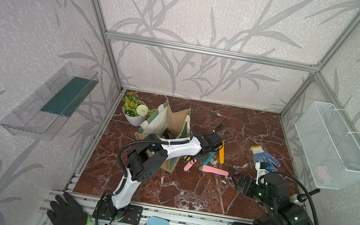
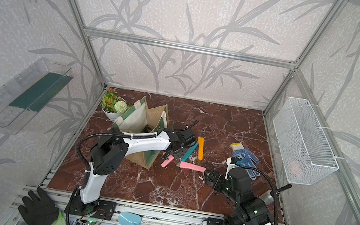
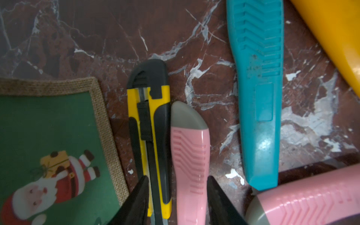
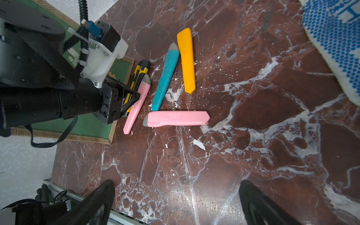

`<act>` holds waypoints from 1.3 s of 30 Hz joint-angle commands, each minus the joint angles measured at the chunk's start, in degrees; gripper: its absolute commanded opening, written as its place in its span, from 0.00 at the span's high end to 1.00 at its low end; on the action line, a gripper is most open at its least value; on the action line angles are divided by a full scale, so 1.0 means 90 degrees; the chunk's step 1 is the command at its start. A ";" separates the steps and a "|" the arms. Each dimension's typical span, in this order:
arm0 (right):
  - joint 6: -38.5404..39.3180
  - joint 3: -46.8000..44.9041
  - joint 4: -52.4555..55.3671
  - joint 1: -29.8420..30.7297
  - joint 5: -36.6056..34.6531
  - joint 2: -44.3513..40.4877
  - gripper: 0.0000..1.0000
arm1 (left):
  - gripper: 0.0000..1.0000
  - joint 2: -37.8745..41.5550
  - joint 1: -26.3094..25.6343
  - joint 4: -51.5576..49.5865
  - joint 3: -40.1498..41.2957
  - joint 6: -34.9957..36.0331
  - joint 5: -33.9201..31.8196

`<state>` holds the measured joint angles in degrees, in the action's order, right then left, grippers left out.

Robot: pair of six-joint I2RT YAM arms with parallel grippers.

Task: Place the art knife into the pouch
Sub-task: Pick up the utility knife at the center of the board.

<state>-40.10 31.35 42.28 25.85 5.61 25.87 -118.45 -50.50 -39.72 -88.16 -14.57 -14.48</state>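
Note:
Several art knives lie on the marble beside the pouch (image 1: 165, 120) (image 3: 48, 126), a tan jute bag with green Santa panels that stands open. My left gripper (image 3: 177, 176) (image 1: 192, 161) reaches down next to the pouch. Its fingers are part open over a yellow-and-black art knife (image 3: 153, 116) (image 4: 142, 68) and a small pink art knife (image 3: 189, 155) (image 1: 188, 166), which lie side by side on the table. My right gripper (image 4: 177, 183) (image 1: 235, 179) hovers open and empty over bare marble, just right of a larger pink knife (image 1: 215, 171) (image 4: 177, 118).
A teal knife (image 1: 209, 159) and an orange knife (image 1: 222, 153) lie right of the left gripper. A blue-dotted glove (image 1: 264, 157) is further right and a flower pot (image 1: 134, 110) stands behind the pouch. A white wire basket (image 1: 331, 148) hangs on the right wall, a clear shelf (image 1: 49, 101) on the left.

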 commanded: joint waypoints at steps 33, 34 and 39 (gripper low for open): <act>0.0095 -0.0046 0.0036 -0.0020 -0.0323 0.0303 0.00 | 0.66 -0.0726 -0.0039 0.0041 -0.0382 0.0046 0.0304; 0.0088 -0.0054 0.0024 -0.0020 -0.0315 0.0302 0.00 | 0.66 -0.0735 -0.0017 0.0046 -0.0375 0.0041 0.0329; 0.0056 -0.0122 -0.0050 -0.0020 -0.0311 0.0338 0.00 | 0.67 -0.0768 0.0052 0.0078 -0.0351 0.0056 0.0475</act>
<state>-39.48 31.09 42.89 25.85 3.40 28.64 -123.22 -50.48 -37.80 -90.78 -14.46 -12.12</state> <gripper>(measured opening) 0.997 0.340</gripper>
